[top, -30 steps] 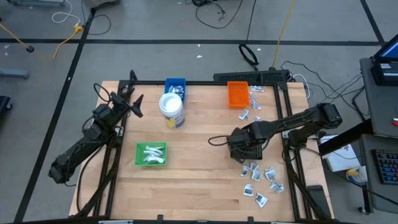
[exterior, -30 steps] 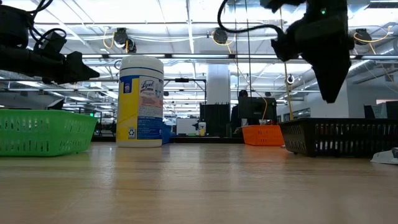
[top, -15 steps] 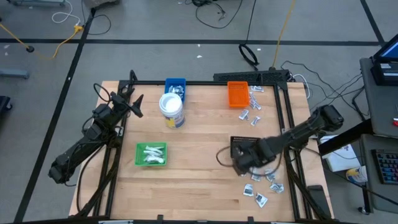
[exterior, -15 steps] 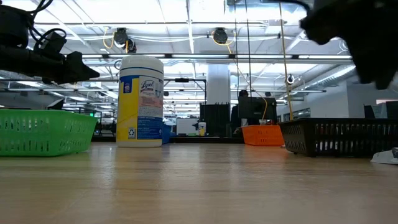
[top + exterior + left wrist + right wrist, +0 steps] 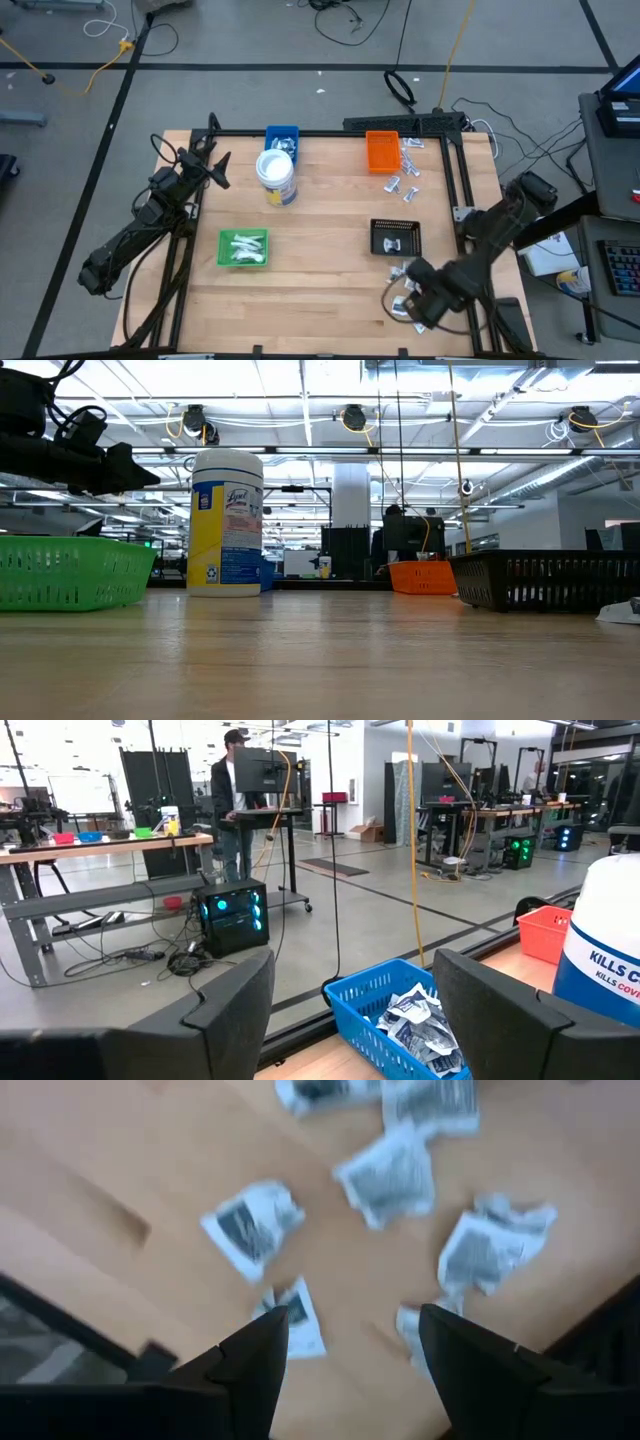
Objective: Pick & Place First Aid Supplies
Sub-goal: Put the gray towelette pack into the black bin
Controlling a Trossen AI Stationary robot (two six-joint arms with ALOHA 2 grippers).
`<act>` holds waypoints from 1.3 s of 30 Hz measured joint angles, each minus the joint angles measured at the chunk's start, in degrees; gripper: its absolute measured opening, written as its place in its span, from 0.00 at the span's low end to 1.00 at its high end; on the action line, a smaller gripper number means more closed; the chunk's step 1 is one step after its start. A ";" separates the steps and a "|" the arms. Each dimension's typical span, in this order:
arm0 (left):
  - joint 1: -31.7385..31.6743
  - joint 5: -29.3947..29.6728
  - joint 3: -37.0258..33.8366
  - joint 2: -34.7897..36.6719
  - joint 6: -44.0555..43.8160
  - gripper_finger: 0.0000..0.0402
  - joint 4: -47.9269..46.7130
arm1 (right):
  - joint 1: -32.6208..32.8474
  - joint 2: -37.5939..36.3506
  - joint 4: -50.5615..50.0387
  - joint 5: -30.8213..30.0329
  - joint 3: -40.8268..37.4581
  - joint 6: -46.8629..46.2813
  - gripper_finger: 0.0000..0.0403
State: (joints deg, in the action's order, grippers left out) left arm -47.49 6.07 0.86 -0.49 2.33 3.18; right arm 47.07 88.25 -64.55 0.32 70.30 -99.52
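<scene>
The right gripper (image 5: 418, 300), jaws apart and empty, is held directly over the scatter of small crumpled white-and-grey first aid packets (image 5: 250, 1226) at the table's near right corner; no single long axis can be read. The left gripper (image 5: 355, 1010), also parted, is parked far off by the blue mesh tray (image 5: 400, 1015). A second earlier, the right arm was over the black mesh tray (image 5: 396, 238); it has since been swung down to the packets.

Grey concrete floor (image 5: 250, 40) crossed by black tape lines (image 5: 120, 95), loose cables (image 5: 345, 20) at the far side, wooden table (image 5: 320, 260), open workshop hall with bright ceiling lights (image 5: 300, 405), white column (image 5: 352, 495), distant workbenches (image 5: 100, 850), person standing at a desk (image 5: 238, 800)
</scene>
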 joint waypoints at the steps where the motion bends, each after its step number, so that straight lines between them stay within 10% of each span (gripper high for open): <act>1: -0.02 0.00 0.00 0.00 0.00 0.69 0.00 | 1.13 0.00 0.02 0.02 0.00 -0.91 0.55; 29: -0.01 0.00 0.02 0.00 0.00 0.71 0.00 | 6.67 18.12 20.25 4.46 0.04 2.80 0.54; 39: -0.02 0.00 0.02 0.00 0.00 0.72 0.00 | 6.52 19.15 20.79 5.97 0.10 1.69 0.22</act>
State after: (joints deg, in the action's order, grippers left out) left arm -47.51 6.07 0.89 -0.49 2.33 3.18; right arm 53.58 107.40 -43.76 6.29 70.40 -97.83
